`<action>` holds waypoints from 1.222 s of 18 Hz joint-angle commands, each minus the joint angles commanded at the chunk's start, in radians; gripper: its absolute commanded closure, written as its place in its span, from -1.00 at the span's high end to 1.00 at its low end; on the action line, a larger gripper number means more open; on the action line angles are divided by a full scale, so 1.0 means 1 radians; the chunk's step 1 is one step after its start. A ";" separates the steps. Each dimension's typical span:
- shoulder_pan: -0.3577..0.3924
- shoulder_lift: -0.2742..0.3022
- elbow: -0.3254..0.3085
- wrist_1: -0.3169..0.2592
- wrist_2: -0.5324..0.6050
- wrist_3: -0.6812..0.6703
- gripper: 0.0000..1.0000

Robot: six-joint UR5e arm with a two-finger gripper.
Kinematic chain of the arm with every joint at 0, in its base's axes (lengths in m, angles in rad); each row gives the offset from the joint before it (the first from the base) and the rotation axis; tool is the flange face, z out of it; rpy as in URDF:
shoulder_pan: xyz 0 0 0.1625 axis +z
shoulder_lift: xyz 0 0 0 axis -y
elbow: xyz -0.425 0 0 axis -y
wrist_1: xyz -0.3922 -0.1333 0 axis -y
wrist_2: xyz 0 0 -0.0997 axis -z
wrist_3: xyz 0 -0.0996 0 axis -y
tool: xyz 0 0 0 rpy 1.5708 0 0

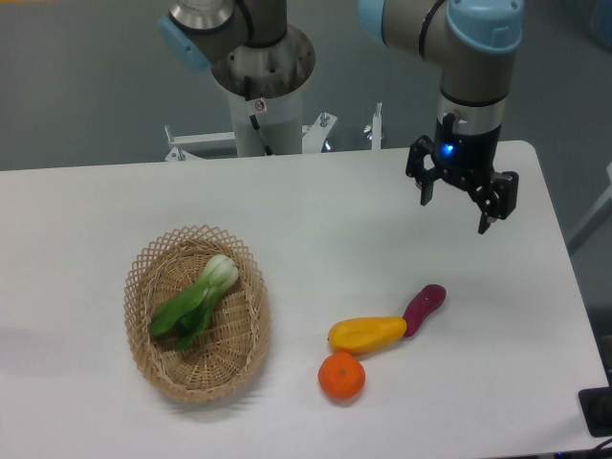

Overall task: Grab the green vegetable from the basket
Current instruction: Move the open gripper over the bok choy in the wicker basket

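None of the pick had been done: the green vegetable (196,301) lay diagonally inside the basket (251,359), pale stem toward the far rim, untouched. Gripper (455,212) hung over bare table well to the right, fingers spread apart and empty. Judged remaining: traverse to the basket, descend, grasp, lift.

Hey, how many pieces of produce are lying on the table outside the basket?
3. The yellow fruit lies right of the basket, the purple vegetable touches its right end, and the orange sits just below it. None look hidden.
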 joint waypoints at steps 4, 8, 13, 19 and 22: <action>-0.008 0.011 -0.031 0.002 -0.003 -0.003 1.00; -0.008 0.055 -0.095 0.012 -0.067 -0.096 1.00; -0.044 0.106 -0.175 0.021 -0.074 -0.216 1.00; -0.237 0.063 -0.216 0.093 -0.072 -0.440 1.00; -0.336 0.003 -0.216 0.150 -0.068 -0.549 1.00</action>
